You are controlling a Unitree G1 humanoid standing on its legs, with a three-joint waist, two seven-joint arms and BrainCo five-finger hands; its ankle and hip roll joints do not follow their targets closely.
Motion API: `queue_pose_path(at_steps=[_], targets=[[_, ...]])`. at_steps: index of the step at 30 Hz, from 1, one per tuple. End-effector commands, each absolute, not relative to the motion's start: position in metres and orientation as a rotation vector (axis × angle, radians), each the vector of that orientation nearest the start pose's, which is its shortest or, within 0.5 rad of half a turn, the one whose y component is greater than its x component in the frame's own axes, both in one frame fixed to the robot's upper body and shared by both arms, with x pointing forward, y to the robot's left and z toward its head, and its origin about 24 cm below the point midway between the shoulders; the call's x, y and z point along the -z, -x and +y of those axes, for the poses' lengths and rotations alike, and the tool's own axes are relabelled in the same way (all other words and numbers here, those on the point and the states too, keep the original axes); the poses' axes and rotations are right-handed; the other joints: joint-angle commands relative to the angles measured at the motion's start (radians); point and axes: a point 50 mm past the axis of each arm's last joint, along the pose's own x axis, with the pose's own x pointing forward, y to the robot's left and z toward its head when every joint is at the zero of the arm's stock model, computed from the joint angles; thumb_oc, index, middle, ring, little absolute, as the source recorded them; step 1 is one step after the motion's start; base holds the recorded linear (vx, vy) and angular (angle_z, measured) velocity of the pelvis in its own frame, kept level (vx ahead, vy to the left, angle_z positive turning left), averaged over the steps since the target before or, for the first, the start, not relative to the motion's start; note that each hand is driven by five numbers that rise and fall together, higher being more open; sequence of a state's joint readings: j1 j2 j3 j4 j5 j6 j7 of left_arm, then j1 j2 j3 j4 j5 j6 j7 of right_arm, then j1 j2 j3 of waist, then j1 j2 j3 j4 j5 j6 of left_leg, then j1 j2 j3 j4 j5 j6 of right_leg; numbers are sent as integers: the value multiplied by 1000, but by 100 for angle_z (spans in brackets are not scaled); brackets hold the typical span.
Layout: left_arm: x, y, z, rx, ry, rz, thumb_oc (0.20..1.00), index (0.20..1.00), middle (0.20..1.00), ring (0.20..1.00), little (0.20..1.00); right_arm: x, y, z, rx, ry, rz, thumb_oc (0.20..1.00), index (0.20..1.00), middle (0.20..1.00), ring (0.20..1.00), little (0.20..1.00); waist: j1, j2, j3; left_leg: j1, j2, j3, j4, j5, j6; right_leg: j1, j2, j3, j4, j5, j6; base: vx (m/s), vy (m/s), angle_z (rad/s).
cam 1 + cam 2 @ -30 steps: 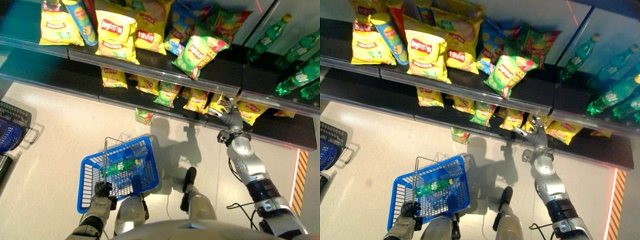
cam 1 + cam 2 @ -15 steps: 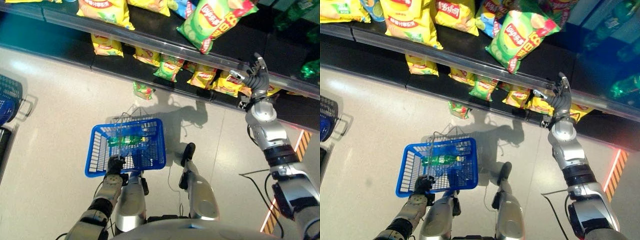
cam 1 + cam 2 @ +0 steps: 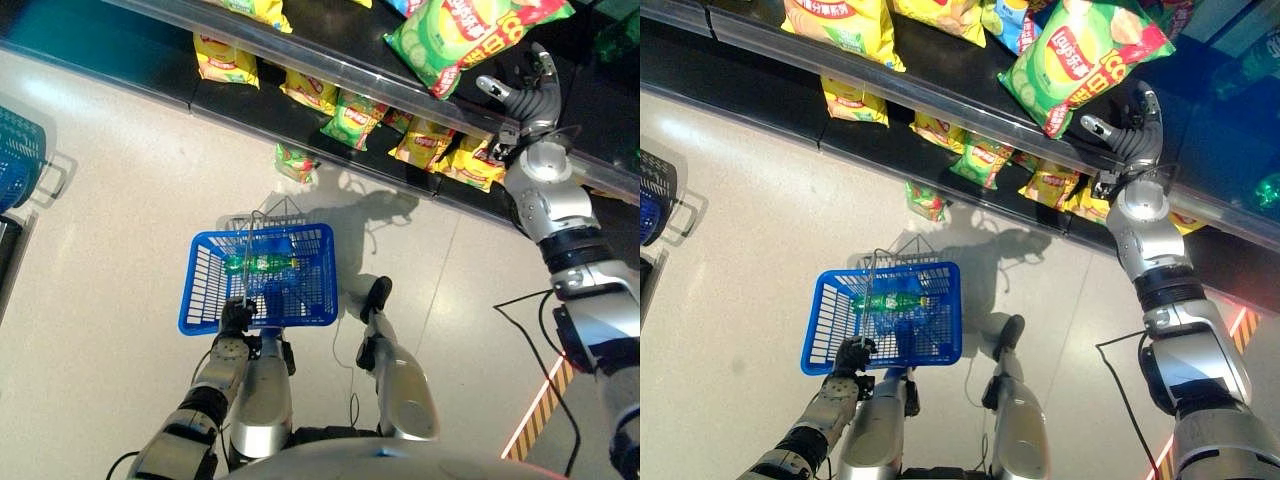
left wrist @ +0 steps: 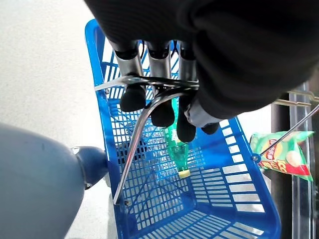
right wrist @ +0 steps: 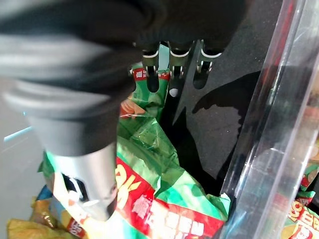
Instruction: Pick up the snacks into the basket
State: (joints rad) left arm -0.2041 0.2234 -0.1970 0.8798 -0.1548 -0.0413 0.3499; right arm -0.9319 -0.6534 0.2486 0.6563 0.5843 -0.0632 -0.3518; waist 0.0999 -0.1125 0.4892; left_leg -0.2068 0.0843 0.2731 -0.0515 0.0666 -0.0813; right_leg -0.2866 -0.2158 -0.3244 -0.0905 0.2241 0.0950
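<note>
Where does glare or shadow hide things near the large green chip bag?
Left eye view: the clear plastic shelf rail shines pale below the large green chip bag; the open right hand stands against dark shelf. Right wrist view: the rail glints, the bag reads clearly. Left wrist view: left hand curled on the blue basket's wire handle, no glare.

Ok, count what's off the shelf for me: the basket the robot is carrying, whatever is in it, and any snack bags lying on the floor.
Blue basket, handle held by the left robot hand: 1
Green bottle in the basket: 1
Snack bags in the basket: 0
Green snack bag on the floor: 1
Total: 3
</note>
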Motion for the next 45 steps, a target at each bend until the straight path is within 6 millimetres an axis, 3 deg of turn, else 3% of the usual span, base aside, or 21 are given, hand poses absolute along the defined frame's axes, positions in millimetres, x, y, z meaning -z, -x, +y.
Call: queue_pose_path(at_steps=[1, 7, 19, 21, 25, 26, 28, 30, 31, 32, 36, 39, 40, 45], targets=[[96, -216, 202, -245, -290, 632, 200, 200, 200, 200, 200, -290, -384, -251, 326, 38, -495, 1000, 1000, 1000, 1000, 1000, 37, -36, -4, -44, 44, -50, -36, 43, -33, 2, -100, 13, 50, 34, 150, 8, -10, 7], [95, -216, 202, -232, -269, 627, 200, 200, 200, 200, 200, -300, -390, -251, 320, -54, -481, 1000, 1000, 1000, 1000, 1000, 68, -30, 16, -65, 36, -76, -36, 44, -31, 7, -103, -4, 55, 29, 151, 5, 2, 9], [91, -222, 196, -216, -242, 601, 200, 200, 200, 200, 200, -302, -407, -214, 226, -204, -439, 1000, 1000, 1000, 1000, 1000, 123, -14, 31, -124, 26, -123, -36, 55, -26, 2, -102, -34, 36, 32, 157, 9, 11, 11], [90, -224, 193, -205, -247, 591, 200, 200, 200, 200, 200, -301, -409, -210, 248, -187, -427, 200, 200, 200, 200, 200, 140, -8, 31, -148, 22, -135, -36, 59, -25, -7, -101, -41, 30, 32, 157, 2, 17, 6], [86, -228, 193, -211, -257, 570, 200, 200, 200, 200, 200, -292, -412, -198, 240, -133, -406, 200, 200, 200, 200, 200, 146, -4, 31, -168, 21, -144, -36, 64, -24, -18, -99, -43, 29, 32, 157, 3, 11, 12], [81, -233, 192, -223, -265, 544, 200, 200, 200, 200, 200, -279, -413, -184, 207, -110, -389, 200, 200, 200, 200, 200, 146, -6, 31, -176, 18, -148, -36, 65, -23, -26, -96, -43, 28, 32, 156, -5, 8, 13], [77, -237, 192, -228, -268, 524, 200, 200, 200, 200, 200, -273, -413, -176, 186, -103, -381, 200, 200, 200, 200, 200, 147, -6, 31, -179, 19, -150, -36, 66, -22, -28, -95, -44, 28, 31, 155, -9, 15, 9], [65, -248, 194, -263, -263, 467, 200, 200, 200, 200, 200, -251, -407, -149, 101, -106, -384, 200, 200, 200, 200, 200, 138, -12, 31, -185, 23, -151, -36, 68, -23, -33, -95, -42, 26, 30, 153, 0, 0, 0], [65, -248, 194, -263, -264, 467, 200, 200, 200, 200, 200, -251, -406, -149, 102, -106, -384, 200, 200, 200, 200, 200, 138, -13, 31, -184, 22, -151, -36, 68, -23, -33, -96, -42, 26, 30, 153, 0, 0, 0], [53, -255, 194, -286, -253, 408, 200, 200, 200, 200, 200, -232, -396, -131, 41, -110, -387, 200, 200, 200, 200, 200, 124, -18, 31, -189, 23, -150, -36, 67, -21, -38, -95, -40, 25, 29, 150, -36, 13, -2], [35, -263, 193, -307, -233, 320, 200, 200, 200, 200, 200, -182, -374, -115, -25, -126, -329, 200, 200, 200, 200, 200, 100, -18, 31, -197, 24, -149, -36, 67, -19, -53, -94, -31, 26, 28, 147, -24, 11, 2], [21, -265, 201, -338, -241, 249, 200, 200, 200, 200, 200, -125, -342, -119, -51, -61, -240, 200, 200, 200, 200, 200, 71, -21, 31, -200, 25, -143, -36, 68, -18, -65, -91, -23, 25, 28, 145, -41, 24, 0], [21, -265, 201, -337, -241, 250, 200, 200, 200, 200, 200, -125, -342, -119, -51, -61, -239, 200, 200, 200, 200, 200, 72, -21, 31, -199, 25, -143, -36, 68, -18, -64, -91, -23, 26, 28, 145, -32, 2, -5], [1, -265, 214, -360, -272, 155, 200, 200, 200, 200, 200, -69, -305, -144, -60, 78, -106, 200, 200, 200, 200, 200, 37, -27, 31, -209, 30, -140, -36, 73, -21, -77, -90, -19, 24, 28, 147, -20, -7, -4]])
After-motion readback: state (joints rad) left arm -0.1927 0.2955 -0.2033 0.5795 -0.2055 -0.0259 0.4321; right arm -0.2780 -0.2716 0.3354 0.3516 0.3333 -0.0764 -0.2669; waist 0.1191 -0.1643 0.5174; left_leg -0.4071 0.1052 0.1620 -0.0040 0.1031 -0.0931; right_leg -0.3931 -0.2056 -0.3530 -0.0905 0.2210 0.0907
